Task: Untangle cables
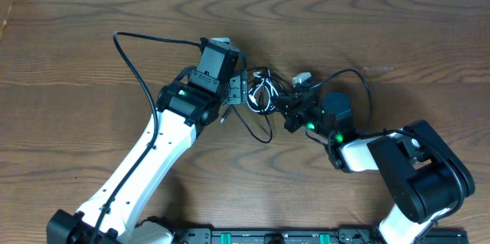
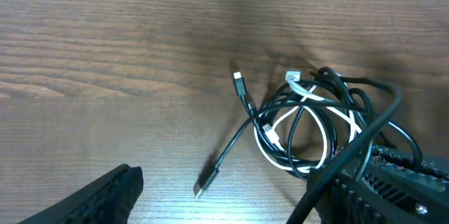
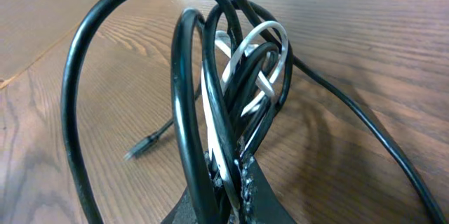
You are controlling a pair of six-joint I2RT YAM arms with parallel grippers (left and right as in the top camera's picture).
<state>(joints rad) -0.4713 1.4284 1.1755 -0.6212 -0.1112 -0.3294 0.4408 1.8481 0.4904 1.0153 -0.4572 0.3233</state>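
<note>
The black cable and the white cable lie knotted in one small coil at the table's middle. In the left wrist view two black plug ends stick out of the coil to the left. My left gripper is open just left of the coil, with its fingers either side of the bare wood. My right gripper is shut on several strands of the black cable and the white cable, at the coil's right side.
A black cable loop trails from the coil toward the front. A pale wrist camera sits on the right gripper. Thick black arm cables arc at the back left and over the right wrist. The wooden table surrounds it all.
</note>
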